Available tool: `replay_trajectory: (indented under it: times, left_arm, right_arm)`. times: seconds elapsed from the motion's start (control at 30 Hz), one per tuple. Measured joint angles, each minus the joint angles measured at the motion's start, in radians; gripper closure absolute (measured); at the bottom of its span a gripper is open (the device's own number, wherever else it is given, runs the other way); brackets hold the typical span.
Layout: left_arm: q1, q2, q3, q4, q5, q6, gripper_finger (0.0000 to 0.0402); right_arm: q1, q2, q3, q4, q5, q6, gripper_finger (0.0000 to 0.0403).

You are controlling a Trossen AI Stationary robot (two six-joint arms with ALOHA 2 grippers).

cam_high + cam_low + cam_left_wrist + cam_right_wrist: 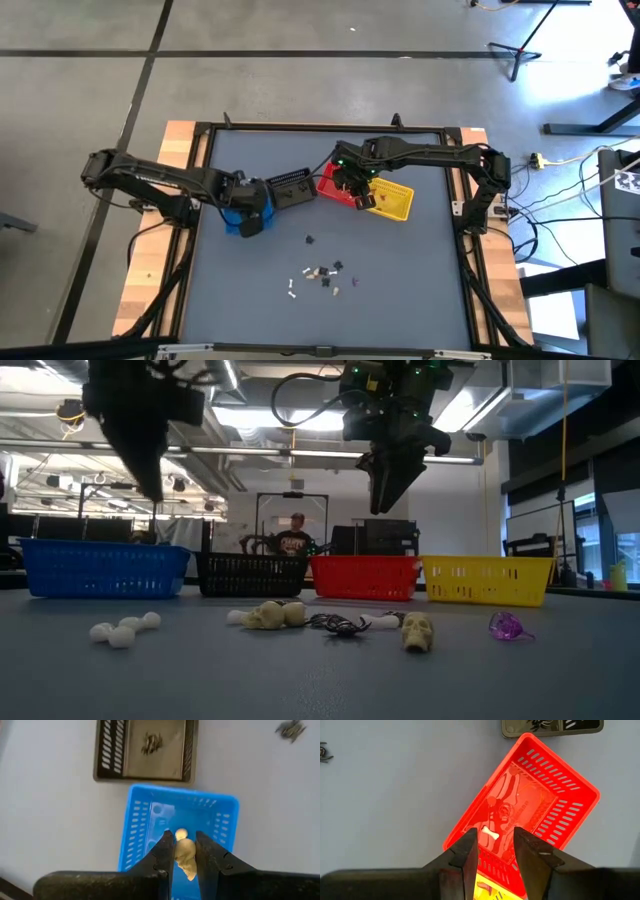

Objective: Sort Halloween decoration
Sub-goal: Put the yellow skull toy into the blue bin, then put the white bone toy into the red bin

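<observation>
My left gripper (185, 851) hangs over the blue basket (145, 815) and is shut on a cream, skull-like trinket (186, 857). In the high view this gripper (246, 208) is at the table's left middle. My right gripper (495, 851) stands open above the red basket (560, 795), with nothing between its fingers. A small white bone (491, 834) lies on the red basket's floor. More Halloween decoration trinkets (322, 272) lie loose on the mat near the table's front, among them white bones (122, 630), cream skulls (418, 630) and a dark spider (340, 625). My left gripper pinches the cream trinket by its two sides (179, 854) between the two fingers. The fingers come from above and point steeply down. The trinket is lifted clear and hangs over the inside of the blue basket.
Four baskets stand in a row across the table's middle: blue (240, 222), black (291, 188) with a dark spider (151, 742) inside, red (335, 183) and yellow (395, 200). A purple trinket (508, 626) lies at the right. A person (293, 540) shows in the room behind.
</observation>
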Motion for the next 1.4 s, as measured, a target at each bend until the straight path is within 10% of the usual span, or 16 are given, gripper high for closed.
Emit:
replay_trajectory:
  times: [0.9, 1.4]
  left_arm:
    - [0.000, 0.001, -0.090, 0.024, 0.001, -0.105, 0.0278]
    - [0.000, 0.001, -0.090, 0.301, -0.005, -0.116, 0.0277]
  right_arm:
    - [0.000, 0.000, 0.000, 0.000, 0.000, 0.000, 0.0278]
    - [0.001, 0.000, 0.000, 0.000, 0.000, 0.000, 0.0278]
